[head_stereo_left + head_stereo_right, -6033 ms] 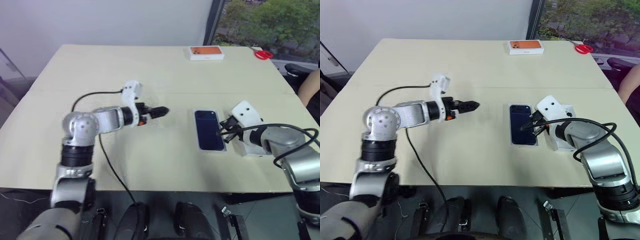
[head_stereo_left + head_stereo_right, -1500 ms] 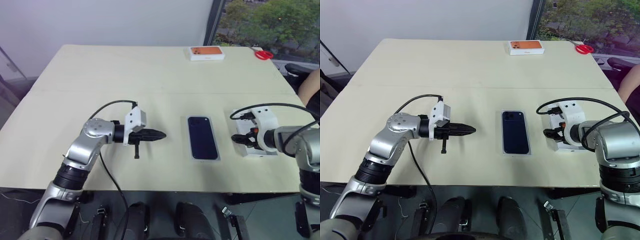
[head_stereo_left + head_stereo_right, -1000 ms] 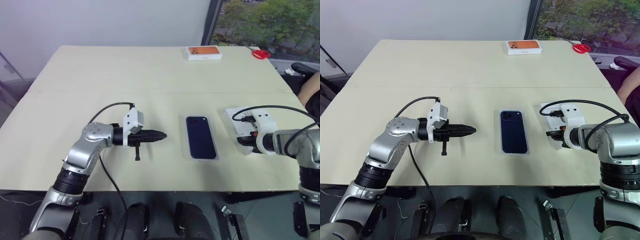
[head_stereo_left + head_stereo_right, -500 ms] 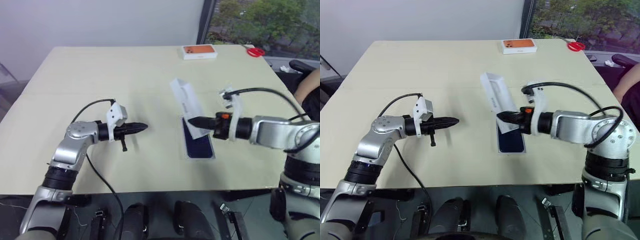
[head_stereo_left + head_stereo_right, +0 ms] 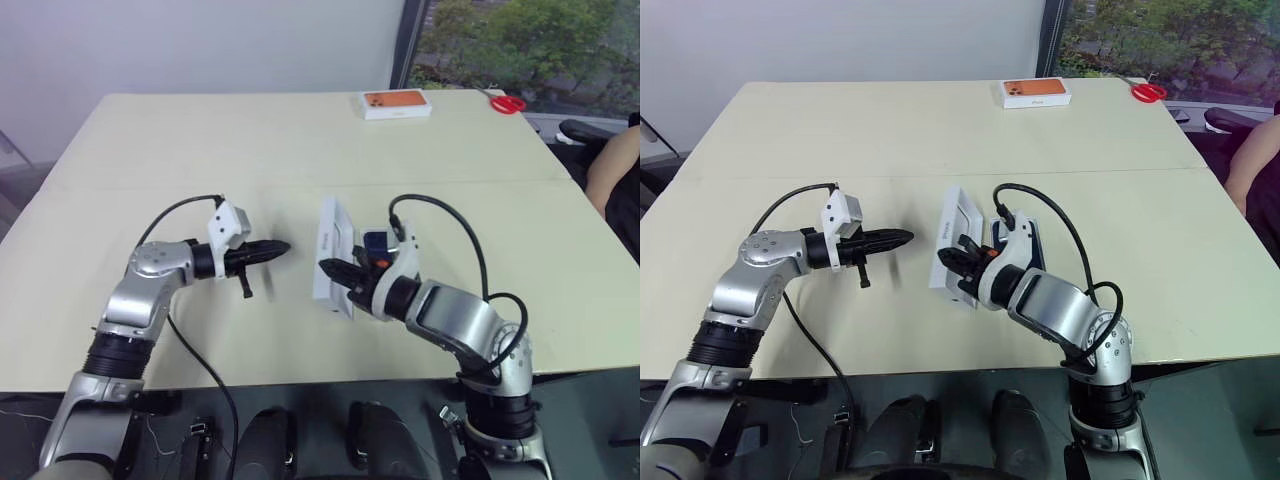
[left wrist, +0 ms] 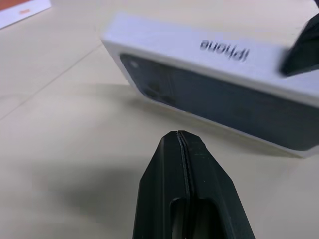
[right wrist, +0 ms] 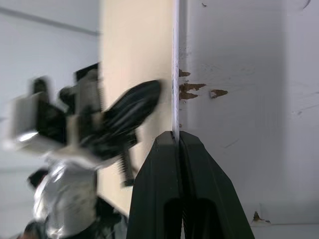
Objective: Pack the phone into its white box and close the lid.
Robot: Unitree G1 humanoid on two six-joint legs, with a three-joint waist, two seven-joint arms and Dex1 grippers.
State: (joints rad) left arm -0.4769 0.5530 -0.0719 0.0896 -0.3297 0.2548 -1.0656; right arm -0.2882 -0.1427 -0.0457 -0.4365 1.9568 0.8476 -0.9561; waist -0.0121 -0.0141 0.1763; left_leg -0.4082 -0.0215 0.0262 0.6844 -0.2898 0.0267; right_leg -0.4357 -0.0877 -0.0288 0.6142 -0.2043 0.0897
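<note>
The right gripper pinches one thin cardboard wall of the lid, a shallow white cover tipped up on edge over the table, its glossy dark phone picture facing the left gripper, whose black fingers are pressed together, empty.

The white cardboard lid, held tilted on edge, stands between both grippers; bare beige table lies open from 9 to 12 o'clock.

Silver metal arms carry white wrist blocks, looping black cables and tapered black fingers.
</note>
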